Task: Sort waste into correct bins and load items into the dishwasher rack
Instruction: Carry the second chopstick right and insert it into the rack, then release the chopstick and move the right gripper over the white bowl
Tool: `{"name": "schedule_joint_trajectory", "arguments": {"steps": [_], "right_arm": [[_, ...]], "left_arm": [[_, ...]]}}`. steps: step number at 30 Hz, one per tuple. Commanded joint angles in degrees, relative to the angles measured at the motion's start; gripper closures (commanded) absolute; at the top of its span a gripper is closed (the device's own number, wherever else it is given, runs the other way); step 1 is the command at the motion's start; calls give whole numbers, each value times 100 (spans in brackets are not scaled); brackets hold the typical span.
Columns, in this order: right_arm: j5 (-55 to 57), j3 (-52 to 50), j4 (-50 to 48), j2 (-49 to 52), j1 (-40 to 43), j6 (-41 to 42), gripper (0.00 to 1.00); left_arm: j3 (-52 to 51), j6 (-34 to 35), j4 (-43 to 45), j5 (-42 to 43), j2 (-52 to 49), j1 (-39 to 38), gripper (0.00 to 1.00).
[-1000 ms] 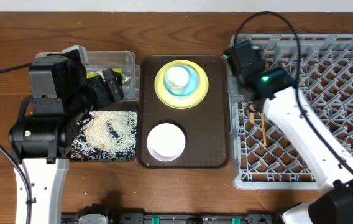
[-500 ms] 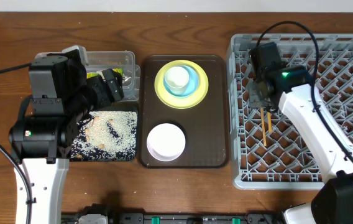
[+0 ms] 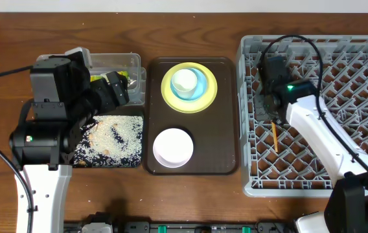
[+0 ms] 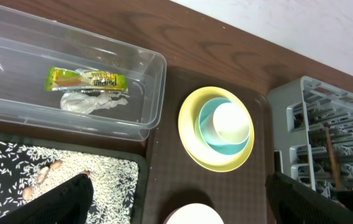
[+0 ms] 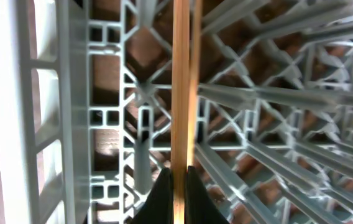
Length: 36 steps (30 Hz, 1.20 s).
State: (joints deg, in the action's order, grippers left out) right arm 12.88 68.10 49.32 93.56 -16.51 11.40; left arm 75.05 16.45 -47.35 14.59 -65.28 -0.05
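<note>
Table (image 3: 190, 32): brown wood, seen from overhead with 12 o'clock at the far edge.

Rack (image 3: 313, 40): grey pegged crate filling the 3 o'clock side.

Serving tray (image 3: 226, 129): dark brown, at centre, just beside the rack's 9 o'clock wall.

Black tray (image 3: 142, 142): at 8 o'clock, beside the serving tray.

Tub (image 3: 134, 65): clear plastic, at 10 o'clock, just beyond the black tray.

Plate (image 3: 211, 94): yellow, on the 12 o'clock half of the serving tray.

White bowl (image 3: 173, 147): upright, on the 6 o'clock half of the serving tray.

Blue bowl (image 3: 201, 90): nested on the plate.

Cup (image 3: 184, 81): white, sitting inside the blue bowl.

Left gripper (image 4: 176, 186): jaws spread wide and empty, hanging over the black tray and tub.

Right gripper (image 5: 178, 186): low inside the rack near its 9 o'clock wall, fingers clenched on one chopstick.

Chopsticks (image 3: 274, 137): two wooden sticks side by side in the rack, free ends pointing to 6 o'clock over the lattice floor.

Napkin (image 4: 92, 102): crumpled white, in the tub.

Wrapper (image 4: 86, 79): yellow-green, in the tub, touching the napkin's 12 o'clock side.

Rice (image 3: 126, 126): loose white grains scattered across the black tray.
</note>
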Motion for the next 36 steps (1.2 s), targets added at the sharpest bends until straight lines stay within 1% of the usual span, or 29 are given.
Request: {"name": "schedule_joint_trajectory", "arguments": {"steps": [1, 4, 6, 10, 15, 18, 22, 23, 26, 28, 32, 35, 36], "right_arm": [[-203, -225, -155, -61, 74, -70, 98], [-201, -343, -240, -61, 74, -9, 97], [-201, -378, -240, -61, 74, 35, 93], [-201, -404, -236, -61, 74, 35, 89], [-201, -404, -234, -61, 74, 35, 87], [-201, -404, -236, -61, 74, 35, 87], [-153, -372, -229, -68, 76, 26, 94], [-109, -308, -170, -79, 76, 7, 94], [-114, 173, 264, -133, 74, -98, 95], [-157, 649, 638, -170, 57, -96, 93], [-835, 1506, 1137, -267, -13, -98, 86], [-2118, 1827, 1097, -337, -120, -103, 78], [-2627, 1836, 988, -341, -186, -103, 77]], "left_arm": [[50, -55, 2, -74, -31, 26, 8], [50, -55, 2, -74, -31, 26, 8], [50, -55, 2, -74, -33, 26, 8], [50, -55, 2, -74, -31, 26, 8], [50, -55, 2, -74, -31, 26, 8], [50, -55, 2, -74, -33, 26, 8], [50, -55, 2, -74, -33, 26, 8], [50, -55, 2, -74, -33, 26, 8], [50, -55, 2, -74, -31, 26, 8], [50, -55, 2, -74, -31, 26, 8], [50, -55, 2, -74, -31, 26, 8], [50, -55, 2, -74, -31, 26, 8], [50, -55, 2, -74, -31, 26, 8]]}}
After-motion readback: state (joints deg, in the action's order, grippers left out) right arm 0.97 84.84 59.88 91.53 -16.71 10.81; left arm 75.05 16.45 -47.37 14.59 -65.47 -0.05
